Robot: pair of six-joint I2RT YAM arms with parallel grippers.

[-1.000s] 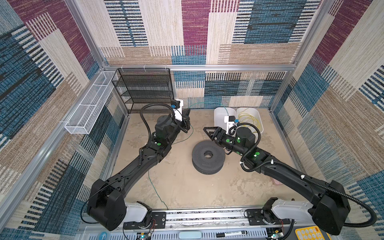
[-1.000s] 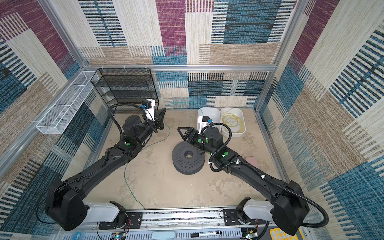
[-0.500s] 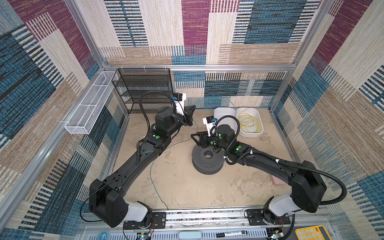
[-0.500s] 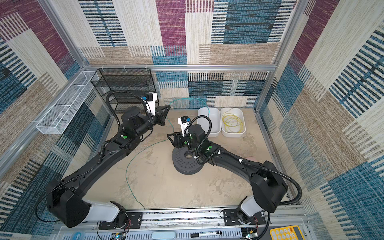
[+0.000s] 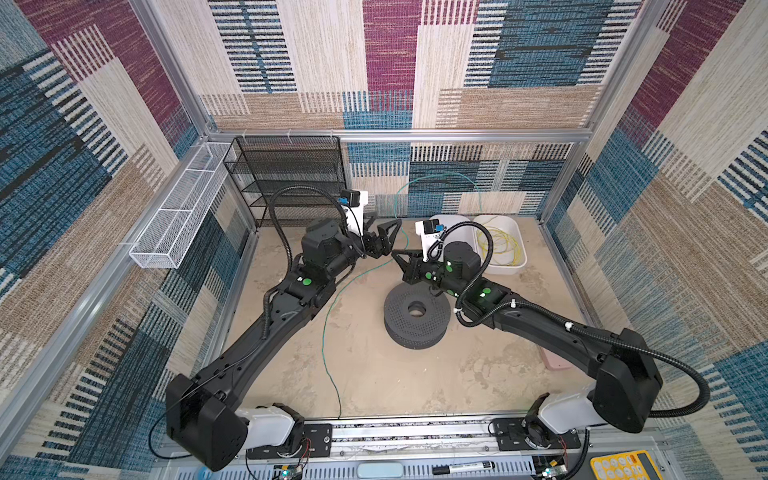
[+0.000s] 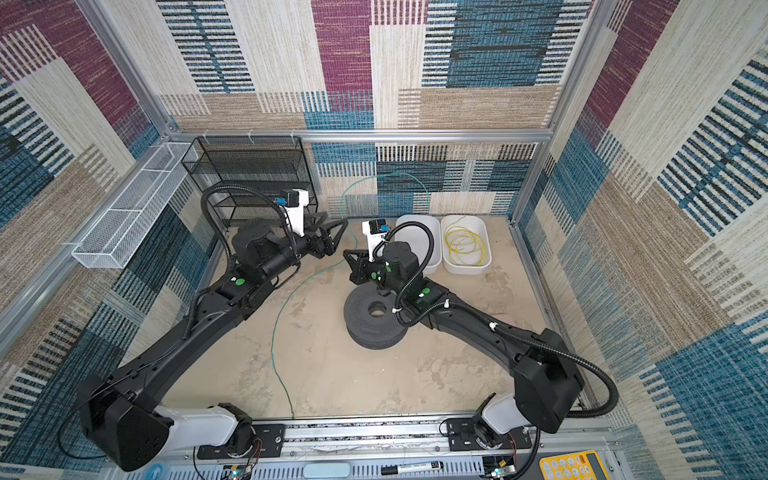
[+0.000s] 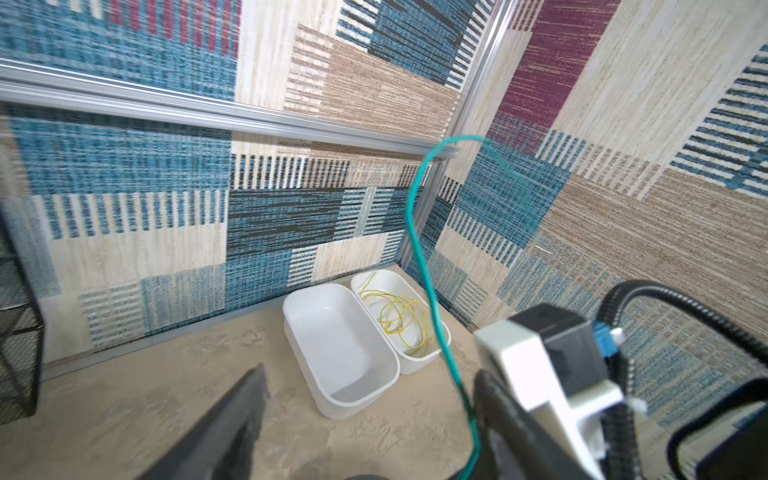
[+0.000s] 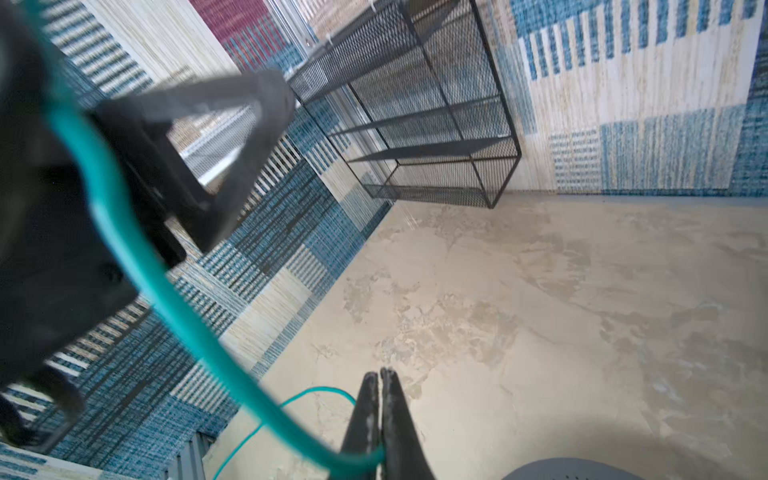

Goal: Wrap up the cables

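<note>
- Left gripper point(image 5: 387, 222) stood wide open beside the teal-green cable point(image 5: 324, 332).
- Right gripper point(image 8: 380, 374) was clamped on that cable, which arched upward and trailed across the floor.
- Yellow cable point(image 5: 498, 247) lay coiled in a white bin point(image 5: 507, 269).

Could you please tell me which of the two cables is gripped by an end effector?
The teal-green cable, pinched in the shut right end effector; the yellow cable lies coiled in a white bin, with no end effector touching it.
</note>
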